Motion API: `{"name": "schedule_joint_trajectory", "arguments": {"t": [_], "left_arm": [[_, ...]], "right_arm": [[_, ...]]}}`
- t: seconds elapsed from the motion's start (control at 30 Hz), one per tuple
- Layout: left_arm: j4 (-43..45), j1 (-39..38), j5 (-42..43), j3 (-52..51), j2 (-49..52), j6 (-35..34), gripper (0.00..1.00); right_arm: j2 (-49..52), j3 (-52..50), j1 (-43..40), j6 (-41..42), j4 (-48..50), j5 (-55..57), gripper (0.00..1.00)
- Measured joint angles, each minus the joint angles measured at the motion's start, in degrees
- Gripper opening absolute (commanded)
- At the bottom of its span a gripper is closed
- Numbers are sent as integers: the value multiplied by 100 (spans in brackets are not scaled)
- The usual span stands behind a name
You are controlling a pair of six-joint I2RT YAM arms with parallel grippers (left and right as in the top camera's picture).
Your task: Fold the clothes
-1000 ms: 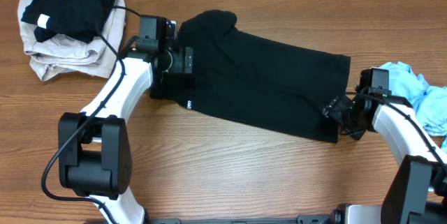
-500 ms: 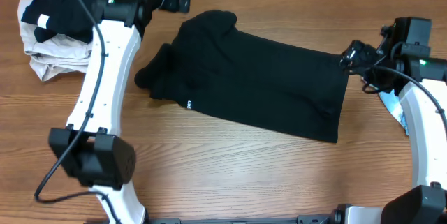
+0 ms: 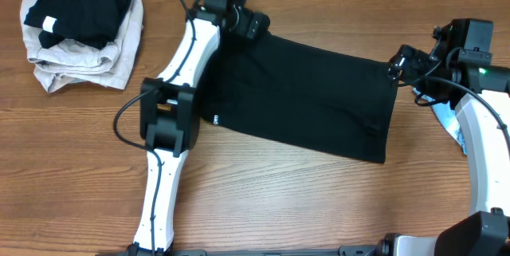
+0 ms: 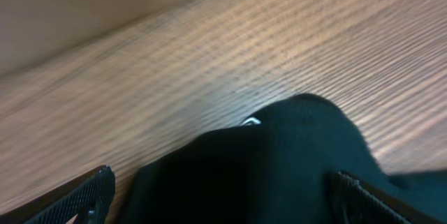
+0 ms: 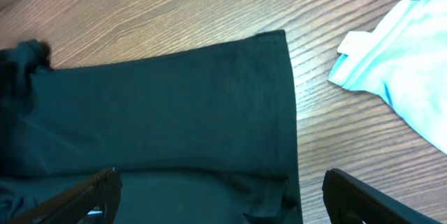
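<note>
A black garment [image 3: 303, 96] lies spread slantwise across the middle of the table. My left gripper [image 3: 256, 25] is at its far left end, open, and the left wrist view shows black cloth [image 4: 279, 161] between the wide-apart fingers [image 4: 223, 206]. My right gripper [image 3: 398, 66] is at the garment's far right corner, open. In the right wrist view its fingers [image 5: 227, 199] straddle the garment's right edge [image 5: 209, 105] without closing on it.
A pile of folded clothes [image 3: 80, 33], black on beige, sits at the far left. A light blue garment [image 5: 405, 63] lies right of the black one, mostly hidden under my right arm in the overhead view [image 3: 456, 128]. A wall runs along the table's far edge.
My left arm swung from the far left over to the garment's far left end. My right arm moved from the near right corner to the far right corner, then held still.
</note>
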Motion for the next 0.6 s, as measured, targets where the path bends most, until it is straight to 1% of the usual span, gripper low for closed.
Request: {"name": "schedule_joint_trajectory", "arguments": {"t": [0.2,0.23,0.27,0.3,0.33,0.37,0.4,0.6], "left_arm": [[560,-48,22,13,282,63,100],[632,-50,26,26,306,79,96],[708,-61,26,44,332,76,91],[763,-63,26,52,348,87,82],[782,-63,28,52,358,92,67],[804,-66,31,55,367,85,57],[802,-74,46,55,372,103,52],[752,-74,50,59,428,122,54]], "right_arm": [[0,0,0,-35,15,0,96],[0,0,0,-42,17,0,95],[0,0,0,-46,48,0,94],[0,0,0,-50,81,0,93],[0,0,0,-55,116,0,92],[0,0,0,-59,144,0,91],[2,0,0,-68,199,0,90],[160,0,0,-63,310,0,89]]}}
